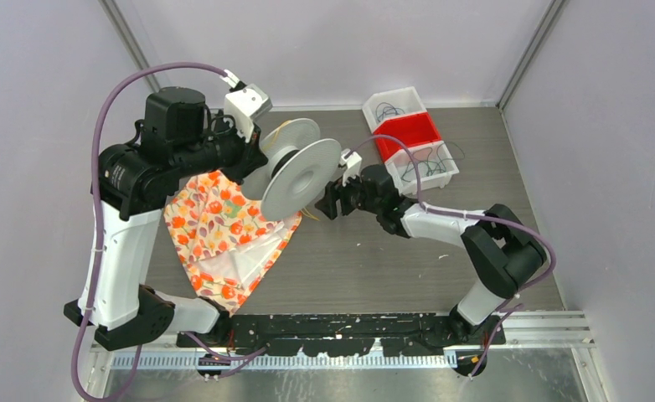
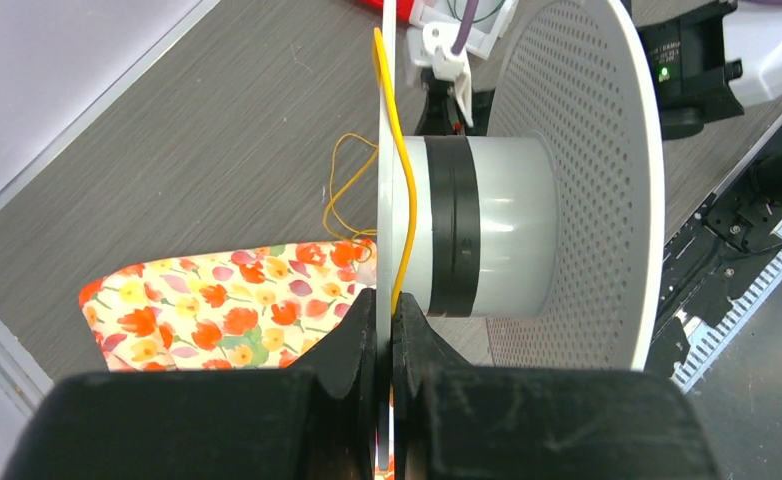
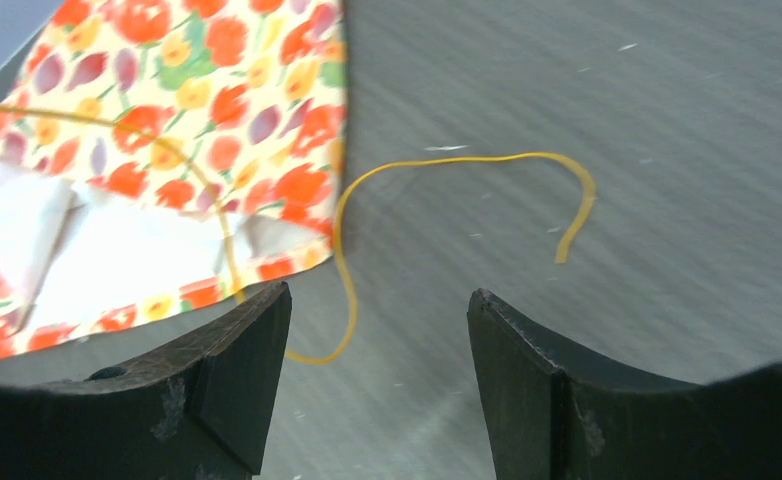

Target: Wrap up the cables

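A pale plastic spool (image 1: 303, 180) with two perforated flanges hangs in the air above the table. My left gripper (image 2: 385, 300) is shut on the edge of its thin flange (image 2: 384, 150). A yellow cable (image 2: 404, 190) runs down that flange into the jaws and loops loosely over the table (image 3: 447, 161). A black band (image 2: 454, 230) circles the hub. My right gripper (image 3: 379, 295) hangs open above the cable's loose end, with nothing between its fingers. In the top view the right gripper (image 1: 328, 201) sits just right of the spool. Thin dark cables (image 1: 425, 167) lie in the bins.
A floral cloth (image 1: 224, 230) lies on the table under and left of the spool. At the back right stand two white bins (image 1: 394, 94) (image 1: 446, 174) with a red bin (image 1: 408, 132) between them. Grey walls close in both sides.
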### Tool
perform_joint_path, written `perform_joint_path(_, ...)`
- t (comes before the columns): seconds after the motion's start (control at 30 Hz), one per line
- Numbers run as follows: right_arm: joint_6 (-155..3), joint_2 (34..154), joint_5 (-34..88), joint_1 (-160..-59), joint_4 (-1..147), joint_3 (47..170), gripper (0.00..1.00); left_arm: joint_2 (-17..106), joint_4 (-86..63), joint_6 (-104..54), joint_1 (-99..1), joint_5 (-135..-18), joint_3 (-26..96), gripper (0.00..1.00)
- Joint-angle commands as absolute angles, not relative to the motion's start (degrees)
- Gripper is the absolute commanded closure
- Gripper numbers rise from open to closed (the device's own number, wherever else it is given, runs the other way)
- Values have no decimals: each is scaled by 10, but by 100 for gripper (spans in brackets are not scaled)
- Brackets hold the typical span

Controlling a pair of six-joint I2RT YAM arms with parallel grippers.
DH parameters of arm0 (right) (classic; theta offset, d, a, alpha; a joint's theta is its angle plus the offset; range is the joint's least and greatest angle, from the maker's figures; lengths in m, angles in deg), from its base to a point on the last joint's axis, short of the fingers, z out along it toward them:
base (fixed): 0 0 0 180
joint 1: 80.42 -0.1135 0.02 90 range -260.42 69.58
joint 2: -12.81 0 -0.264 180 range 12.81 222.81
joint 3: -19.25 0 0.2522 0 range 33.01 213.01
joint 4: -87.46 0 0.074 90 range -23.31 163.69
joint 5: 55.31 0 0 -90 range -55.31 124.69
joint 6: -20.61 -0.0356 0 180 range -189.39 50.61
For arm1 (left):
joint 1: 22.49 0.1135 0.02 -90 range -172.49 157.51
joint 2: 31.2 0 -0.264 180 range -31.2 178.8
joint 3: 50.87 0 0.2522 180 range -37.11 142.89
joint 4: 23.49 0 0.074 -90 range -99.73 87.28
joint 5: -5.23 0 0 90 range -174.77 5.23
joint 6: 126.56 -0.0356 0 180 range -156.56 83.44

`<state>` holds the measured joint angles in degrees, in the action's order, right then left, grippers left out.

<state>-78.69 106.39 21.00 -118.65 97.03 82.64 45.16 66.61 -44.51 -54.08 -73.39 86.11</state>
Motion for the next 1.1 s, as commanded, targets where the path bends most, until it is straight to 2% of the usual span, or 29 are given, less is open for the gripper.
perform_joint_path(0.0, -823, 1055, 169, -1225, 1026, 822, 30, 436, 606, -434, -540, -723, 888, 100)
perform_joint_path(0.33, -849, 1129, 175, -1260, 1055, 858, 30, 434, 604, -431, -540, -721, 886, 100)
perform_joint_path(0.43, -859, 1160, 198, -1262, 1078, 864, 35, 434, 603, -429, -540, -721, 885, 100)
perform_joint_path(0.47, -862, 1167, 206, -1263, 1084, 864, 41, 434, 603, -429, -540, -721, 884, 100)
perform_joint_path(0.5, -867, 1171, 213, -1263, 1090, 864, 52, 435, 604, -429, -540, -721, 884, 100)
perform_joint_path(0.57, -871, 1164, 237, -1262, 1096, 856, 84, 434, 606, -430, -541, -721, 883, 100)
perform_joint_path(0.6, -868, 1152, 254, -1261, 1097, 847, 96, 433, 607, -432, -540, -722, 881, 100)
perform_joint_path(0.63, -864, 1135, 274, -1256, 1095, 837, 99, 432, 607, -434, -540, -724, 879, 100)
perform_joint_path(0.83, -848, 986, 480, -1208, 1030, 784, 100, 429, 612, -443, -540, -736, 854, 100)
perform_joint_path(1.07, -869, 853, 589, -1120, 925, 759, 99, 425, 608, -445, -540, -745, 841, 100)
